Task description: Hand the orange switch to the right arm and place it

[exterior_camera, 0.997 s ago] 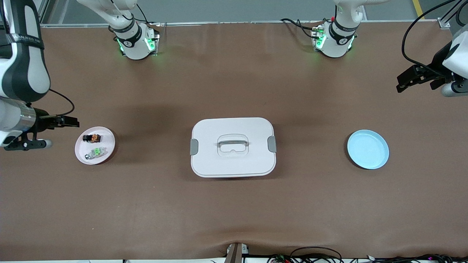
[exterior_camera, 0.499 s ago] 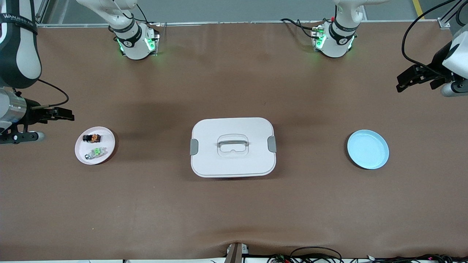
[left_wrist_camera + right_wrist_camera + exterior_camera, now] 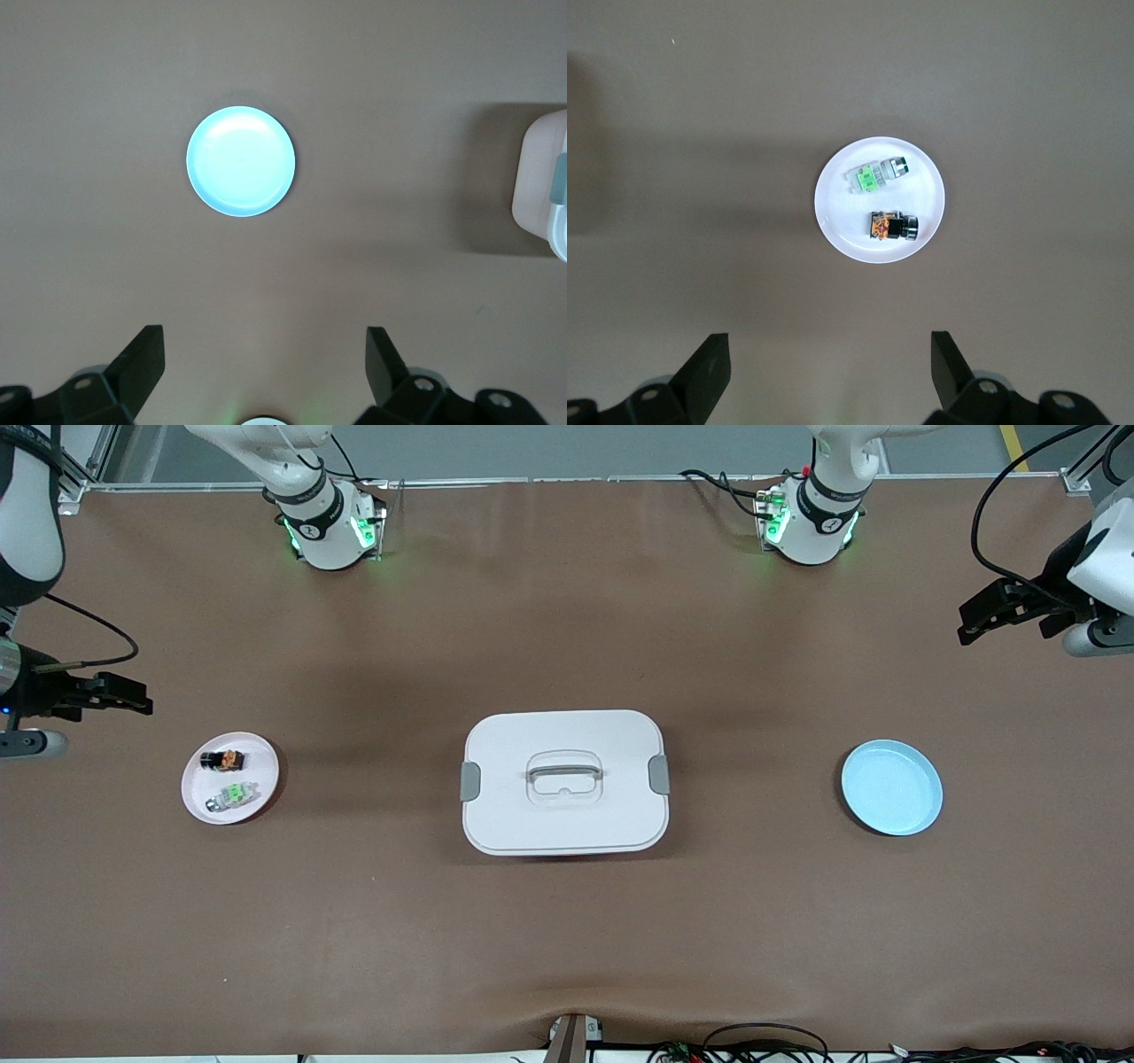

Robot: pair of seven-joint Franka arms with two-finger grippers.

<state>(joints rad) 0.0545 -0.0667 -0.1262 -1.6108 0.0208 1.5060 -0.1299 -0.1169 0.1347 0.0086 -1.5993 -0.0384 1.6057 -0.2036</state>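
Note:
The orange switch [image 3: 223, 760] [image 3: 891, 226] lies on its side on a small pale plate [image 3: 264, 772] [image 3: 833, 208] toward the right arm's end of the table. Beside it on the same plate is a clear part with a green top [image 3: 232, 794] [image 3: 877, 173]. My right gripper [image 3: 135, 696] [image 3: 829, 350] hangs open over bare table off the plate's edge, holding nothing. At the left arm's end of the table, my left gripper [image 3: 971, 622] [image 3: 265, 341] is open and empty above the mat.
A white lidded box [image 3: 564, 781] [image 3: 540, 190] with a grey handle and grey clasps sits mid-table. A light blue plate [image 3: 891, 787] [image 3: 240, 160] with nothing on it lies toward the left arm's end. Brown mat covers the table.
My right gripper has drawn away from the pale plate, toward the table's end and the bases. The left gripper has barely shifted. Nothing on the table moved.

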